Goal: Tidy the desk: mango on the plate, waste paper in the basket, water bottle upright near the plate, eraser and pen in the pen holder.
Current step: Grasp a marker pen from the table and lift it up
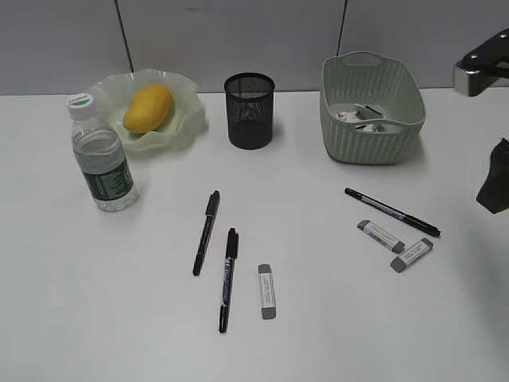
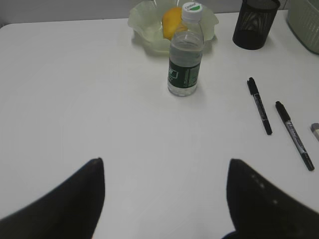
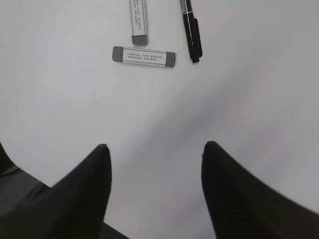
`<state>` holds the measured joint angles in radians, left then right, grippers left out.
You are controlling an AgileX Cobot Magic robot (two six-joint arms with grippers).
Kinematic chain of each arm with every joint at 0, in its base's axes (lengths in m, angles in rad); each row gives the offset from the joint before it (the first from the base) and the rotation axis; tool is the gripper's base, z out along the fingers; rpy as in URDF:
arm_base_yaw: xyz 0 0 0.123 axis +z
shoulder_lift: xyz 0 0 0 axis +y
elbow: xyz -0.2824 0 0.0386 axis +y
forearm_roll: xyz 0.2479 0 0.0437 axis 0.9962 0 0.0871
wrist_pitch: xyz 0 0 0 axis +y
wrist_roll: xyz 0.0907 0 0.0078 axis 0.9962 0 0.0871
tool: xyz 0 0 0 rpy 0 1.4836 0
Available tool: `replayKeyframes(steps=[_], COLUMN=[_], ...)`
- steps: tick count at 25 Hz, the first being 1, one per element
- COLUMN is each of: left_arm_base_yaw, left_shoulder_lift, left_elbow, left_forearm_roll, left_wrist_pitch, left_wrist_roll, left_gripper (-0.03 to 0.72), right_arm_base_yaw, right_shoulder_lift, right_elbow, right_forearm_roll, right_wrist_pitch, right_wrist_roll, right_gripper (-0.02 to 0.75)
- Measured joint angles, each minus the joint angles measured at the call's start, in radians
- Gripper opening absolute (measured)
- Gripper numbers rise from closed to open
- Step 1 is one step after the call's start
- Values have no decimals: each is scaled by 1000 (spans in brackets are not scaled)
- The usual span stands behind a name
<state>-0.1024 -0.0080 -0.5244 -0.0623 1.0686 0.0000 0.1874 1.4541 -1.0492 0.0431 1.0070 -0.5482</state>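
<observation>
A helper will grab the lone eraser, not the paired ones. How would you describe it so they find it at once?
Start at the black mesh pen holder and come straight toward the desk's near edge. Past two black pens lies one eraser, white with grey ends. It lies alone beside the nearer pen; the other two erasers sit together under the basket.

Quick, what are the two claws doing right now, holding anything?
Left gripper: open, holding nothing.
Right gripper: open, holding nothing.

R fingers spread over bare desk; 2 erasers & pen beyond.
</observation>
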Motion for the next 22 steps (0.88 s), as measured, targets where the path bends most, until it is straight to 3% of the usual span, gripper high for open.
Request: replayKeyframes(steps=[14,22], left_arm_base_yaw=[0,0], left_shoulder_lift=[0,0], left_elbow=[0,0], left_forearm_roll=[0,0], left_wrist_pitch=[0,0], left_wrist_roll=[0,0], left_gripper=[571,571], right_arm_base_yaw=[0,0], right_shoulder_lift=[162,189], right_elbow=[-12,-13], right_forearm_roll=[0,14], right_wrist_pitch=[-173,-222], right_wrist_roll=[-138,-132], right_gripper=[363,351])
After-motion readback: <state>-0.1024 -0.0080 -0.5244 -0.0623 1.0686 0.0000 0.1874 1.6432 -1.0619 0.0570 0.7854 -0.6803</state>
